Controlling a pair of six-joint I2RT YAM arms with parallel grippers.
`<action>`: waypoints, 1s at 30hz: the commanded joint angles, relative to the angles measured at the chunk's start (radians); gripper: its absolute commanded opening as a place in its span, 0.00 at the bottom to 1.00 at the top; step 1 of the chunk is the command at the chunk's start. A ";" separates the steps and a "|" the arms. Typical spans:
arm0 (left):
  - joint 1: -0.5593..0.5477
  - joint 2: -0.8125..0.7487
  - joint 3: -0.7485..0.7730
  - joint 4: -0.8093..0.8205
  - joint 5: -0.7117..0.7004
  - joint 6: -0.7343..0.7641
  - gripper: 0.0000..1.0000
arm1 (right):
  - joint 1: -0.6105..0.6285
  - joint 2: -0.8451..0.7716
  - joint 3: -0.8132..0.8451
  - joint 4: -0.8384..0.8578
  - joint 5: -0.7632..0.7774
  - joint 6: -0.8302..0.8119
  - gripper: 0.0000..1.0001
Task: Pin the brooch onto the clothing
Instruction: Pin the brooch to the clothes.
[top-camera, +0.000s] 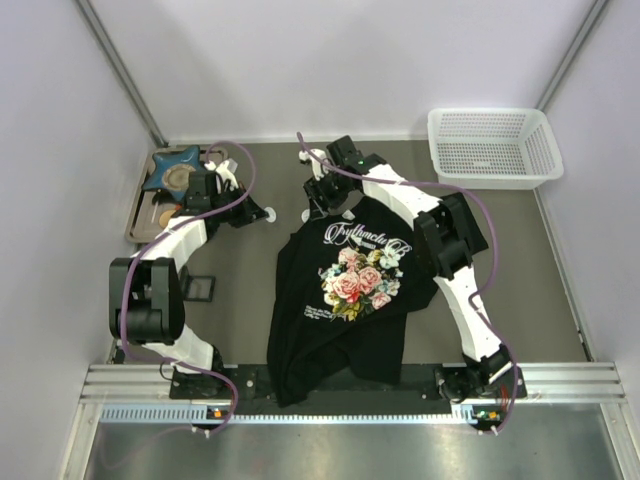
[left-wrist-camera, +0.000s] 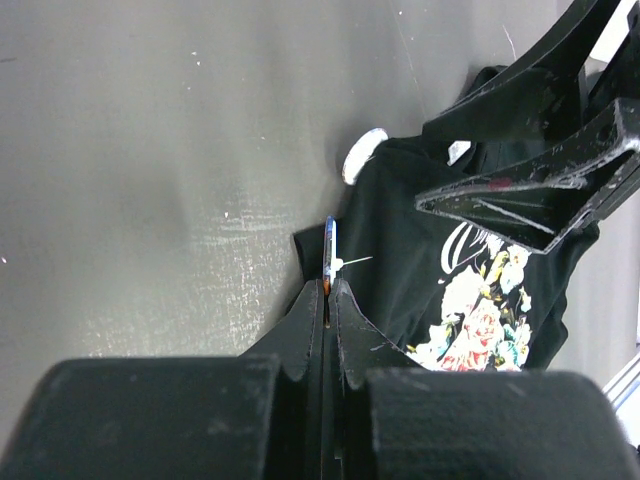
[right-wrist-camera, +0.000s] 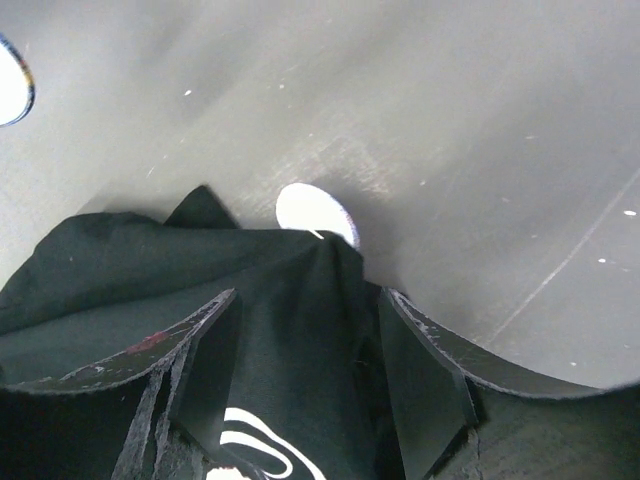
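Note:
The black T-shirt (top-camera: 345, 300) with the rose print lies at the table's middle, its lower part near the front edge. My left gripper (left-wrist-camera: 328, 285) is shut on the brooch (left-wrist-camera: 329, 248), a thin disc seen edge-on with a fine pin sticking out toward the shirt (left-wrist-camera: 420, 260). In the top view this gripper (top-camera: 257, 212) is just left of the shirt's upper corner. My right gripper (right-wrist-camera: 308, 295) is open, with its jaws either side of a raised fold of the shirt (right-wrist-camera: 290, 330). A second white round disc (right-wrist-camera: 315, 212) lies partly under that fold.
A white mesh basket (top-camera: 492, 145) stands at the back right. A tray (top-camera: 138, 218) at the back left holds a blue star-shaped dish (top-camera: 172, 165). A black square box (top-camera: 201, 288) sits beside the left arm.

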 joint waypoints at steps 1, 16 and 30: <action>0.007 -0.015 0.025 0.028 0.008 0.001 0.00 | -0.015 0.025 0.081 0.055 0.074 0.025 0.58; 0.006 0.006 0.044 0.020 0.014 0.013 0.00 | -0.001 0.032 0.027 0.025 -0.064 -0.006 0.16; 0.007 -0.020 0.032 0.000 0.013 0.036 0.00 | 0.044 -0.316 -0.362 0.025 -0.380 -0.409 0.00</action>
